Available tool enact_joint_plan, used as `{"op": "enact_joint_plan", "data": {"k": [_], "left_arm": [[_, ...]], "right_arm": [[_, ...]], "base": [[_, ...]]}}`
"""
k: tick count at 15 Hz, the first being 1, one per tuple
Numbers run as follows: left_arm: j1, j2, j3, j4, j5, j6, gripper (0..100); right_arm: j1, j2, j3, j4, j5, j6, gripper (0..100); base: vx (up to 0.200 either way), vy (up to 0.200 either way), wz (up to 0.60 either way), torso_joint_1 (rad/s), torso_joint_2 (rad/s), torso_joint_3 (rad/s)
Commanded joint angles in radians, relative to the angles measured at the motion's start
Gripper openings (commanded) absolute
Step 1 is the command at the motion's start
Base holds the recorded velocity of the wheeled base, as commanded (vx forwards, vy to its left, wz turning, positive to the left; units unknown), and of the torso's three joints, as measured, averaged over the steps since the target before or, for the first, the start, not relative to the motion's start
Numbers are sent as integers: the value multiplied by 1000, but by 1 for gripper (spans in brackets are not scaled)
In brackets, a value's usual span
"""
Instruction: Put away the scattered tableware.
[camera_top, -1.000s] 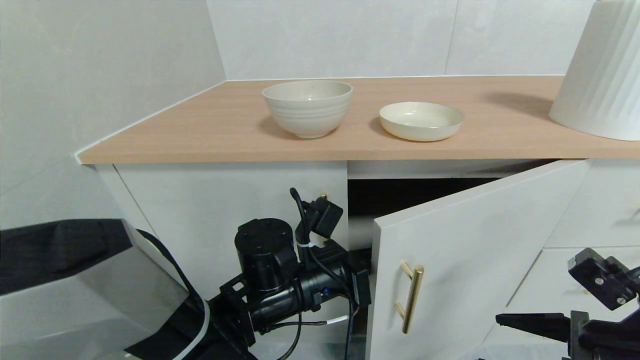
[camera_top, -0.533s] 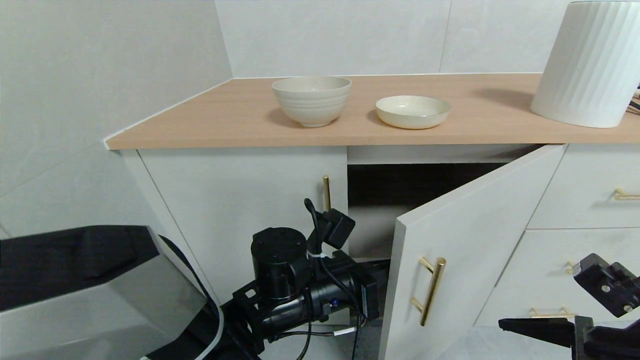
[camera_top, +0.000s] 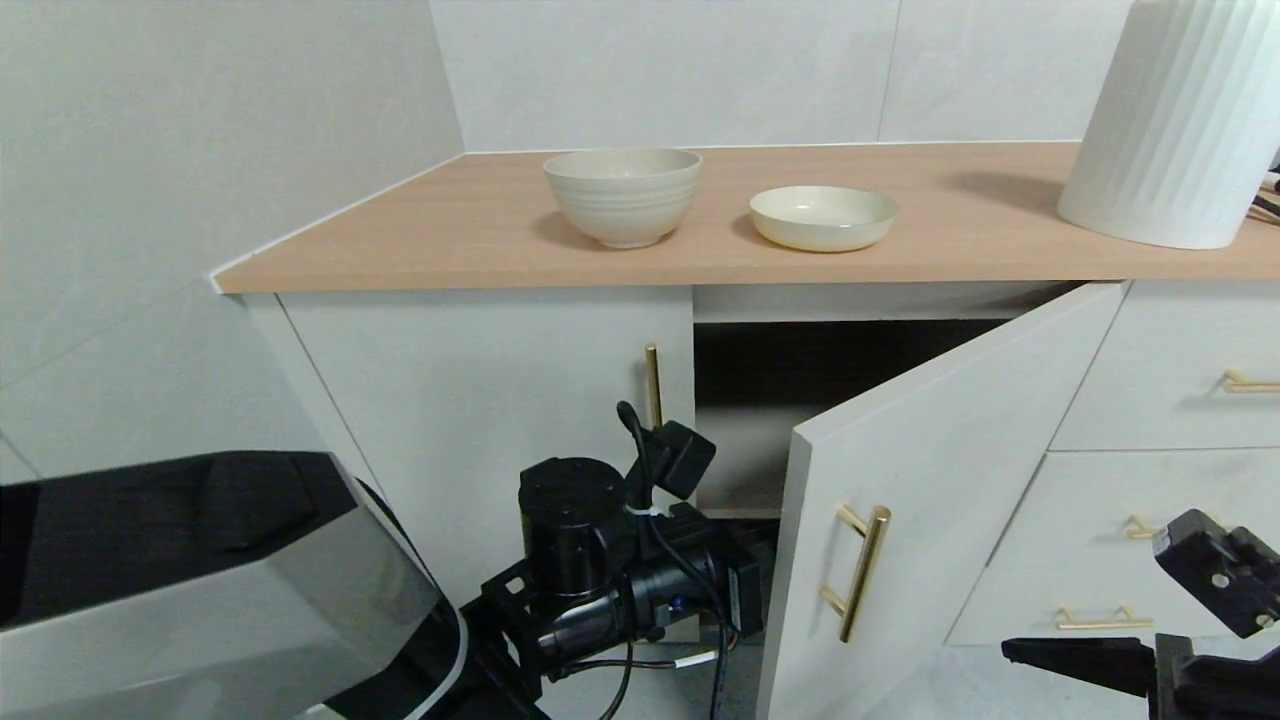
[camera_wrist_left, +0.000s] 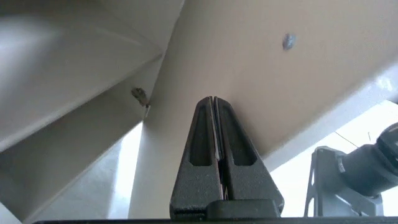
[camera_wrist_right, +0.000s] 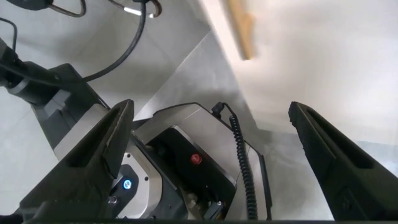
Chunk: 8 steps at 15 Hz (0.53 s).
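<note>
The left tool (camera_wrist_left: 213, 149) was closed tight on nothing, beside a pale panel (camera_wrist_left: 298, 74) (its wrist view made that plain); the right tool (camera_wrist_right: 211, 155) gaped wide. The head view gave the bowl (camera_top: 622, 195) and shallow dish (camera_top: 823, 217) side by side on the surface (camera_top: 450, 240), above the swung-out cabinet door (camera_top: 930, 480).
</note>
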<state>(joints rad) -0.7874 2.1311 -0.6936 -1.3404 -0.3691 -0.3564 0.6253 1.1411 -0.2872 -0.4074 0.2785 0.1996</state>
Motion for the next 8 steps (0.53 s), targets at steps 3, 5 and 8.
{"op": "enact_joint_plan", "data": {"k": [3,5,8], "left_arm": [[-12,20,-26,10,-2,0,0],[-18,26,-52,35,-2,0,0],[-18,47,-76,43,-2,0,0]], "right_arm": [[8,-18,0,-1,1,-2,100],[36,-32,7,-1,1,0,100],[37,-32,8,-1,1,0,100]], "base": [[-67,0,0,1,1,-1],[0,0,0,0,0,0],[0,0,0,0,0,0]]}}
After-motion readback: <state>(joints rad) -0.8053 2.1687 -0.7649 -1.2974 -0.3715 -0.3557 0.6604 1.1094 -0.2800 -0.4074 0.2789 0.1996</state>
